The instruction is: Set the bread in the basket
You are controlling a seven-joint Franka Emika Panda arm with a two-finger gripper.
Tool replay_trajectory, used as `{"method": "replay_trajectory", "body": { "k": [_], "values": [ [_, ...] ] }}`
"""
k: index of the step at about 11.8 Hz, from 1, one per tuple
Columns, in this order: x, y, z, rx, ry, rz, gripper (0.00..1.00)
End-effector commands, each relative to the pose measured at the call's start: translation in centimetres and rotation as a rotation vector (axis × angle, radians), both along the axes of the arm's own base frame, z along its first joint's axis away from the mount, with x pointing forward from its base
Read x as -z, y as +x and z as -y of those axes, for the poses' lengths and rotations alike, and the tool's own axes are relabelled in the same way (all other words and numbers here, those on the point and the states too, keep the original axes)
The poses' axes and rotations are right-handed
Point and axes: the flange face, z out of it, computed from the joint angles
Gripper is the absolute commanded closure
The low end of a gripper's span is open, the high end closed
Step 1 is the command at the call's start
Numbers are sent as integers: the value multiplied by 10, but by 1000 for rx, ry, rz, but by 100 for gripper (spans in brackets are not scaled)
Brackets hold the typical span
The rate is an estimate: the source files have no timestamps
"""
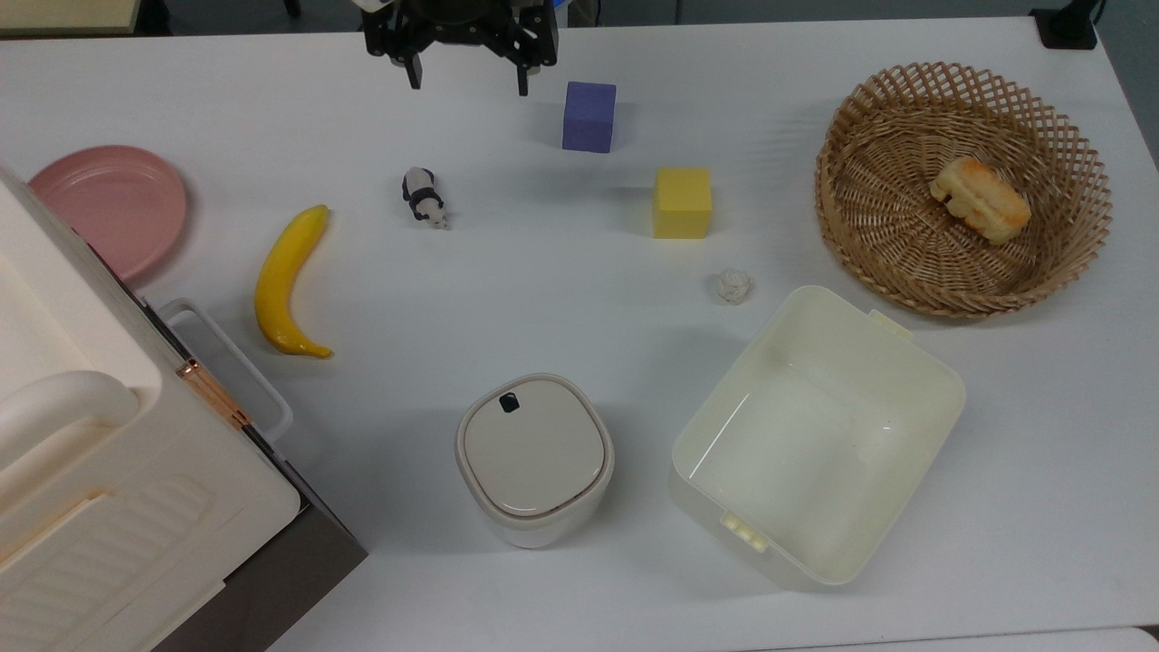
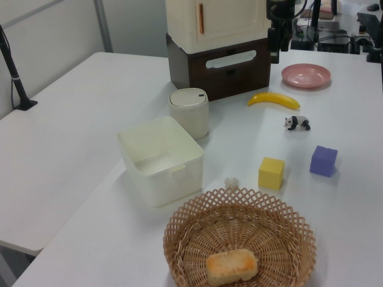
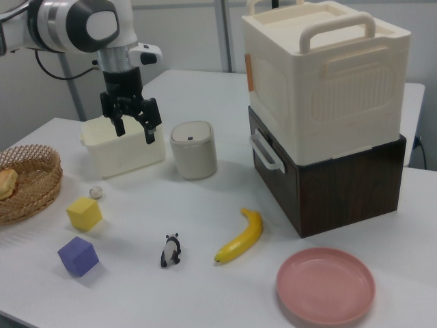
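The bread (image 1: pixel 981 199) (image 2: pixel 232 266) lies inside the round wicker basket (image 1: pixel 860 217) (image 2: pixel 179 239), orange-brown top up; in the right view the bread (image 3: pixel 7 181) peeks over the rim of the basket (image 3: pixel 31 188) at the far left. My gripper (image 1: pixel 468 80) (image 3: pixel 133 133) hangs open and empty high above the table, at the top view's upper middle, far from the basket. In the left view, the gripper (image 2: pixel 275 51) shows in front of the cabinet.
A cream tub (image 1: pixel 815 435), a lidded canister (image 1: pixel 534 457), a yellow cube (image 1: pixel 682 202), a purple cube (image 1: pixel 589 116), a panda figure (image 1: pixel 423 196), a banana (image 1: pixel 285 281), a pink plate (image 1: pixel 109 204) and a small white ball (image 1: pixel 733 286) sit on the white table. A stacked cabinet (image 3: pixel 328 109) stands at the top view's lower left.
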Motion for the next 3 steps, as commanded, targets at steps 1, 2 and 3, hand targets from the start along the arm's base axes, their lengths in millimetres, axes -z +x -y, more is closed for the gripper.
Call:
{"method": "replay_trajectory", "body": {
  "k": [1, 2, 3],
  "values": [
    [-2, 0, 15, 33, 7, 20, 0],
    [-4, 2, 17, 38, 9, 46, 0],
    [-4, 3, 18, 39, 9, 49, 0]
  ]
}}
